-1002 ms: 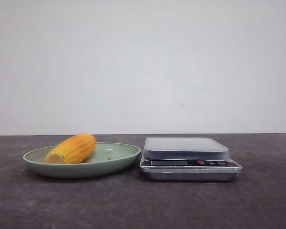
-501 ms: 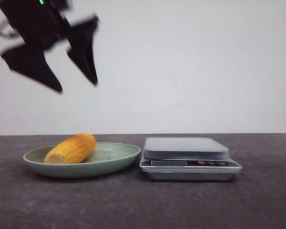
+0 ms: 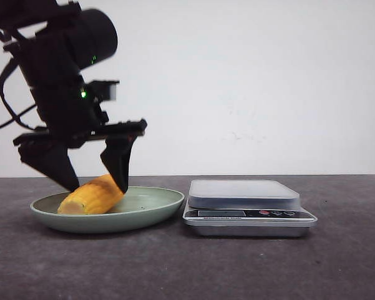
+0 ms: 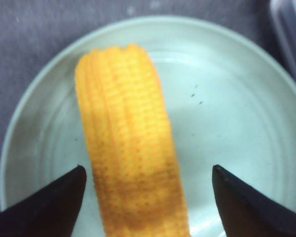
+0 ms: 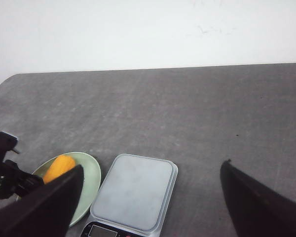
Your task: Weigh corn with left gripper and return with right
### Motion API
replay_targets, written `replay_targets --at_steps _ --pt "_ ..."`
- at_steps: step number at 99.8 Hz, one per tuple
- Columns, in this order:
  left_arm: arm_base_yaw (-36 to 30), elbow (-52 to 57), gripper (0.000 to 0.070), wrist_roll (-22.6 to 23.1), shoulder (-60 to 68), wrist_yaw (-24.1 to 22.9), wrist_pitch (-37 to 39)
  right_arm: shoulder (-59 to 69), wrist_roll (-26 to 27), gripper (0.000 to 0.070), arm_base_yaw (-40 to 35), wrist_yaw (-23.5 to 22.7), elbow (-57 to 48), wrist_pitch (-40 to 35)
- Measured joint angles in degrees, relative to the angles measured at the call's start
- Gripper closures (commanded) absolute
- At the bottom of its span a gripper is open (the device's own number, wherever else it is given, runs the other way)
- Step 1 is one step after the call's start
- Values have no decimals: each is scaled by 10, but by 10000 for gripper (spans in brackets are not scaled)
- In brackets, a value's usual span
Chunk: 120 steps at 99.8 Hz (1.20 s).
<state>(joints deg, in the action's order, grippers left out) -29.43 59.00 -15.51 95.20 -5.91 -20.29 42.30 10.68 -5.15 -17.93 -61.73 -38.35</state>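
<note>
The yellow-orange corn (image 3: 92, 195) lies on its side in a pale green plate (image 3: 151, 211) at the left of the dark table. My left gripper (image 3: 94, 186) is open and straddles the corn, one finger on each side, not touching it. In the left wrist view the corn (image 4: 128, 148) lies between the two black fingertips (image 4: 54, 202), with gaps on both sides, over the plate (image 4: 237, 128). My right gripper (image 5: 150, 170) is open and empty, high above the table; it does not show in the front view. The corn (image 5: 58, 168) also shows from there.
A silver kitchen scale (image 3: 245, 205) with a flat platform stands just right of the plate; it also shows in the right wrist view (image 5: 133, 192). A white wall runs behind the table.
My left arm came into view from the upper left and dropped onto the plate, so its open fingers now stand on either side of the corn. The corn and scale have not moved.
</note>
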Motion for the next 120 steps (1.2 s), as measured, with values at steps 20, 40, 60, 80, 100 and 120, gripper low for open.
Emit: replay_targets --at_steps 20,40,60,80,100,120 --pt "1 0 700 -12 6 -1 2 0 0 140 0 0 0 -2" --pt "1 0 690 -19 5 -2 4 0 0 140 0 0 0 -3" --pt "0 0 690 -31 -33 19 -11 0 0 140 0 1 0 -3" --pt "-3 95 689 -36 -105 82 -100 0 0 140 0 1 0 -3" --pt "-63 214 689 -56 -106 89 -120 1 0 143 0 2 0 -3" --pt "-114 243 689 -101 -51 88 -59 0 0 143 0 2 0 -3"
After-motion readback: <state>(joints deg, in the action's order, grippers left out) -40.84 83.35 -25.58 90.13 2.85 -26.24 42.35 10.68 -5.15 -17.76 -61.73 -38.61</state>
